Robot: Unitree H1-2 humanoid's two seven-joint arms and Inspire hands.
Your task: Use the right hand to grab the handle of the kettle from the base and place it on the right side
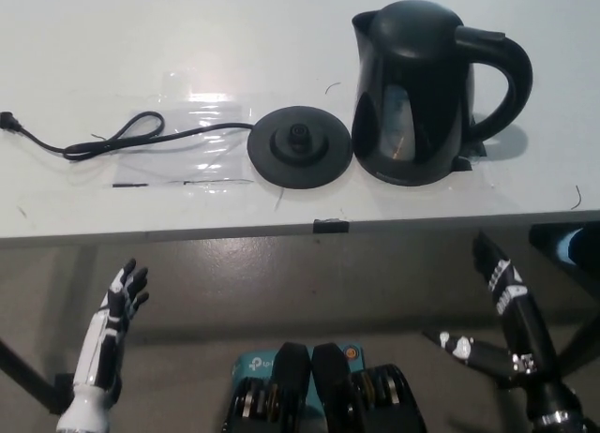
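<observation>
Kettle stands upright on the white table, lid closed, contents hidden, just right of its round base. Right hand hangs below the table edge, fingers spread, empty. Left hand rests lower left, open too.

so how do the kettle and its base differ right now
The kettle is tall and upright with a looped handle; the base is a low flat disc. A cord runs left from the base, none shows on the kettle. The kettle stands on the table just right of the base, not on it. Both are black.
</observation>
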